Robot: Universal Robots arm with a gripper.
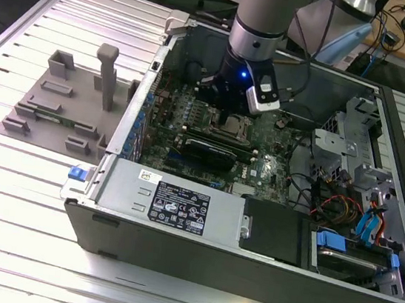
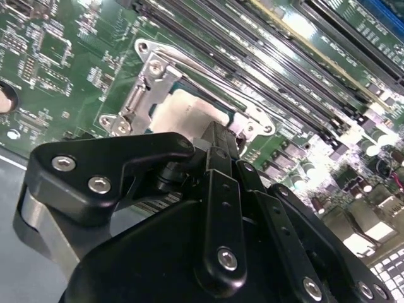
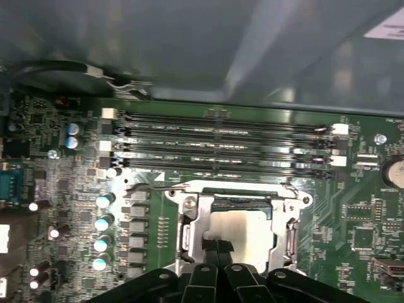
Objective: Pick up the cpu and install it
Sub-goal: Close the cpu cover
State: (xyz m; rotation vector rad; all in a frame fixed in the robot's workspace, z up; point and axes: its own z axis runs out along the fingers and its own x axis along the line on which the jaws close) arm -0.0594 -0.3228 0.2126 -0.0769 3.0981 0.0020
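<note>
While the gripper (image 3: 219,247) hangs low over the socket frame (image 3: 187,218), its fingers (image 3: 212,254) closed together, tips at the cpu (image 3: 246,227) — chip lies flat inside the frame. Likely light, stiff, slick on top, fragile underneath — best taken by opposite rims

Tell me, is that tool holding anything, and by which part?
Cannot be told: the tool is down at the cpu, which lies in the socket.
</note>
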